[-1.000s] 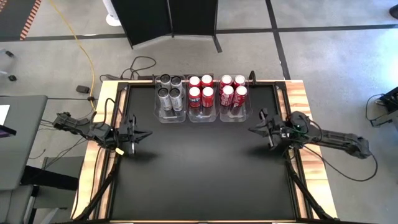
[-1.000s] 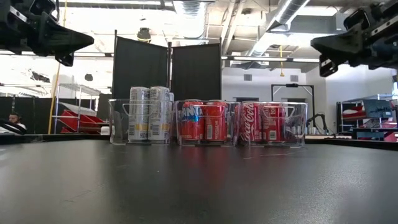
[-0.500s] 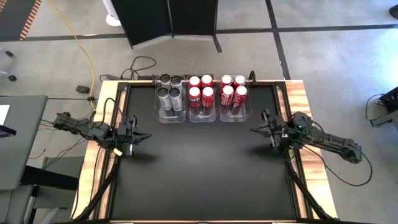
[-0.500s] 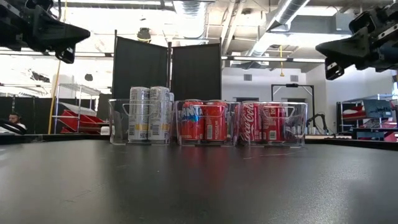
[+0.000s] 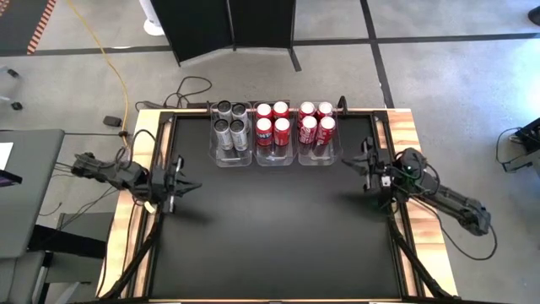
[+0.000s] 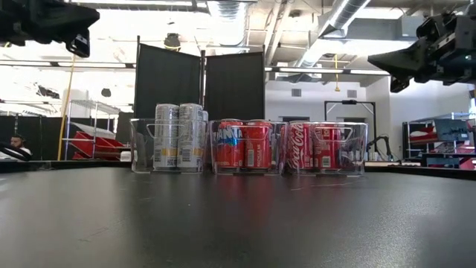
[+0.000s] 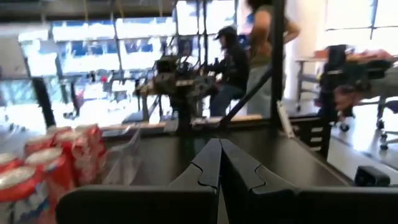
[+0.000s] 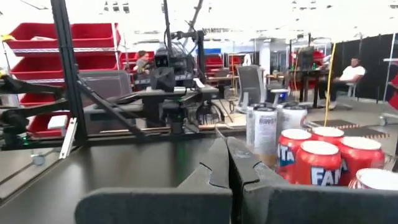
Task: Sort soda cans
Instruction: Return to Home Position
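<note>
While the soda cans [image 5: 274, 128] stand upright, silver tops skyward, we see the left hand [image 7: 219, 144] and right hand [image 8: 226, 142] pinched together, empty.

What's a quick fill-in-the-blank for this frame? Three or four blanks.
The clear bins stand in a row of ___.
Each bin holds ___ soda cans.
The cans in the high view's leftmost bin are all ___.
The left gripper and right gripper, holding nothing, are both ___.
Missing: three; four; silver; shut.
</note>
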Available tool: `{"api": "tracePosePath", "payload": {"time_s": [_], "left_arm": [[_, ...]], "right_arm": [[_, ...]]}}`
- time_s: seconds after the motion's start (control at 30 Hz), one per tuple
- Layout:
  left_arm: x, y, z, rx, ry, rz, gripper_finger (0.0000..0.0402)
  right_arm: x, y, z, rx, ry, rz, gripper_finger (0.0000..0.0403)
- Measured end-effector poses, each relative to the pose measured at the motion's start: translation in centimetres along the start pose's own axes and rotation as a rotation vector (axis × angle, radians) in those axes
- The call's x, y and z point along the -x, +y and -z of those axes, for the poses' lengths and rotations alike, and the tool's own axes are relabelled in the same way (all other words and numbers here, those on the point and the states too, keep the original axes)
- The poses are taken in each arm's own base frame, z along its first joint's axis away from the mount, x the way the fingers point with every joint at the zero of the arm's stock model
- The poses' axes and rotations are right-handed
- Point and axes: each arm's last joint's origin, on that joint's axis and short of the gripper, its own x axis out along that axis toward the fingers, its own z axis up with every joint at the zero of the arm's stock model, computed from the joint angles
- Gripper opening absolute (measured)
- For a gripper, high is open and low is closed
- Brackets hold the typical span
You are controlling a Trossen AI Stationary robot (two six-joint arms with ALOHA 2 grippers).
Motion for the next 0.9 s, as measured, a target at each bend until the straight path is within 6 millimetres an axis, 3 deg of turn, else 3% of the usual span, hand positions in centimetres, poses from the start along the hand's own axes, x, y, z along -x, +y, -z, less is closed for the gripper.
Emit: {"api": "tracePosePath", "payload": {"time_s": [0.33, 0.57, 0.73, 0.9], "left_arm": [[-0.8, -0.1, 3.8, 0.045, -0.031, -0.046, 0.0000], [-0.9, 0.7, 3.7, 0.026, -0.044, -0.094, 0.0000], [-0.9, 1.0, 4.7, 0.033, 0.053, -0.132, 0.0000], [-0.9, 1.1, 4.9, 0.037, 0.069, -0.141, 0.0000]], "right_arm": [[0.2, -0.4, -0.3, -0.003, -0.015, -0.007, 0.0000], [0.1, -0.1, -0.3, -0.053, -0.014, -0.047, 0.0000], [0.0, 0.3, 0.3, -0.110, 0.035, -0.098, 0.0000], [-0.1, 0.8, 0.3, -0.050, 0.031, -0.149, 0.0000]]}}
